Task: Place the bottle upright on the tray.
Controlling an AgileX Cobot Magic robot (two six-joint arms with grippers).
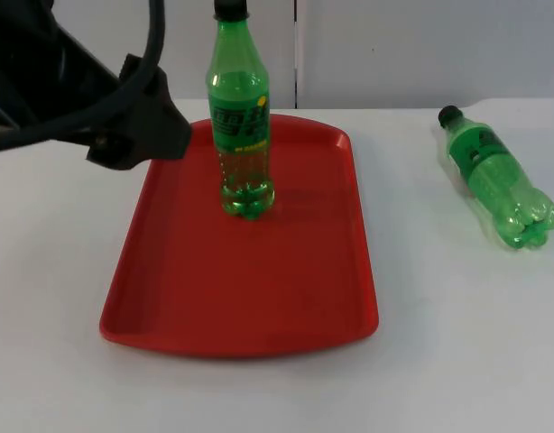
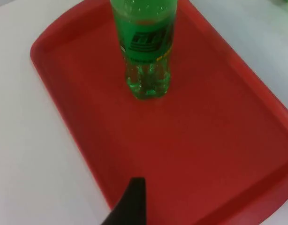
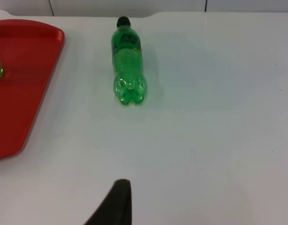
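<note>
On the red tray (image 1: 169,298) one green bottle (image 1: 240,135) stands up, a second bottle (image 1: 499,180) lies on the worktop (image 1: 457,343), and I cannot tell how either arm's jaws stand.

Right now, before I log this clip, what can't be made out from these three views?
- Left hand: whether open or shut; the left wrist view has one fingertip, and in the top view the arm's dark bulk covers it.
- Right hand: same; one fingertip.
- Upright bottle on the red tray: cap cut by the top view's edge.
- Label print on the lying bottle: too small.
</note>
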